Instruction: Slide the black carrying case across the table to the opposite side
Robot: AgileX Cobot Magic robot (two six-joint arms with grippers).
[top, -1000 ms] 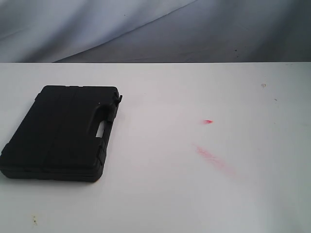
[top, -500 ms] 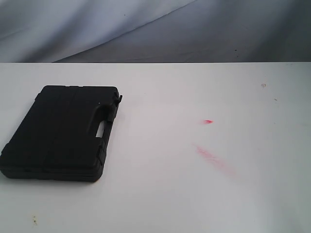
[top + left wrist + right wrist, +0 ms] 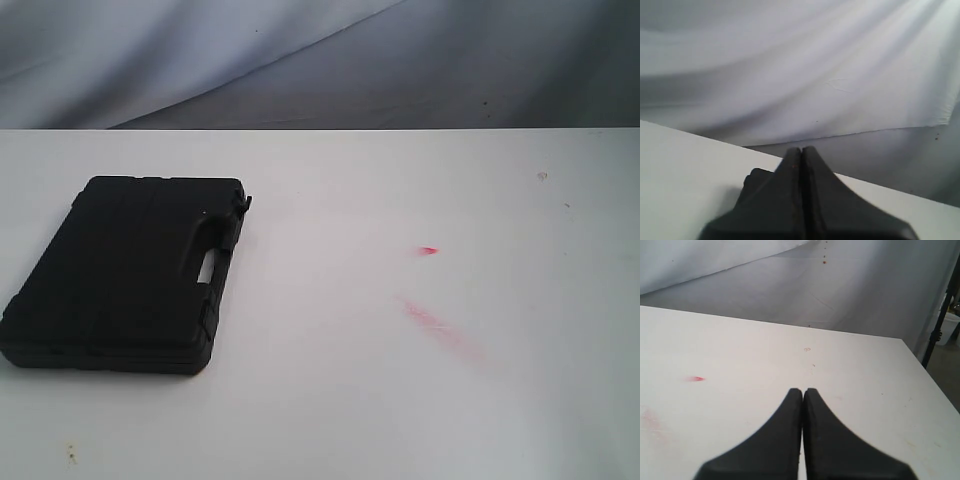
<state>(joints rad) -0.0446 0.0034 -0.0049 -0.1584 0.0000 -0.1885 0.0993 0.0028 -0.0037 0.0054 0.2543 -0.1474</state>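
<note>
The case has not moved in the last second: it lies flat on the left part of the table (image 3: pixel 400 420), its handle (image 3: pixel 213 262) edge turned to the right, and no arm appears in the exterior view. The left gripper (image 3: pixel 801 150) has its fingers pressed together and holds nothing; the right gripper (image 3: pixel 803 390) is the same, above bare tabletop near a red smudge (image 3: pixel 696 378). Neither touches the case, so I judge that the slide is not yet begun. The main risk is a push away from the middle of the case's left side, because the case would then turn instead of travelling straight. A fingertip set too high could slip over the low lid, or catch in the handle slot. Pushing too long may bring the case over the far table edge.
</note>
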